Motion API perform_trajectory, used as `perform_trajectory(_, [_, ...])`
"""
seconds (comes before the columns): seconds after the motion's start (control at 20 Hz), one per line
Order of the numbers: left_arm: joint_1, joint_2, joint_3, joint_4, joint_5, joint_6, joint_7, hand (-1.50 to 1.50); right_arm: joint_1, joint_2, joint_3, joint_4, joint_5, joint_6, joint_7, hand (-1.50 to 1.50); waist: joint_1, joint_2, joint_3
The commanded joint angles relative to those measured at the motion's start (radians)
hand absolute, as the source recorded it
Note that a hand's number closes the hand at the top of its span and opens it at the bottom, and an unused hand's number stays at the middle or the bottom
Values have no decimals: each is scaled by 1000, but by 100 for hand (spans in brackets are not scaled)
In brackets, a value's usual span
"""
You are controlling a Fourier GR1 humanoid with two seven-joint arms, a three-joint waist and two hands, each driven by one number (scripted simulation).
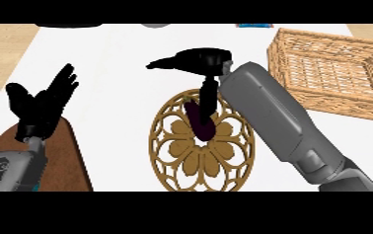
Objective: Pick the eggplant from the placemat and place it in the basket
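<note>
The dark purple eggplant (200, 122) lies lengthwise on the round gold lattice placemat (182, 151) in the middle of the counter. My right hand (200, 61) hovers just beyond the placemat's far edge. Its fingers point to the left, and its thumb (209, 96) hangs straight down, its tip overlapping the eggplant. Nothing is curled round the eggplant. The wicker basket (287, 55) stands at the upper right, and what shows of its inside holds nothing. My left hand (40, 102) rests open at the left edge, fingers up.
My right forearm (280, 122) crosses from the lower right, between the placemat and the basket. A brown board (69, 151) lies at the lower left. A dark object (69, 25), a grey one (154, 25) and a blue one (255, 25) peek in at the far edge.
</note>
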Motion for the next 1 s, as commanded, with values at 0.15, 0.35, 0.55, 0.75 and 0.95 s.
perform_trajectory(0.15, [5,-20,5,-73,-35,19,50,0,37,17,45,86,142,-20,-79,-150,3,-2,0])
perform_trajectory(0.35, [-37,-34,14,-19,-41,-3,54,0,61,84,85,161,222,-72,-104,-150,2,1,0])
perform_trajectory(0.55, [-83,-32,50,36,-38,-20,44,0,-1,105,71,288,282,-91,-147,-150,8,5,0])
perform_trajectory(0.75, [-16,-62,49,42,-68,-39,-15,0,4,40,21,206,295,-5,-189,-150,-3,-1,0])
perform_trajectory(0.95, [-47,-50,71,22,-69,-46,24,0,-13,104,-10,309,324,-73,-241,-150,2,1,0])
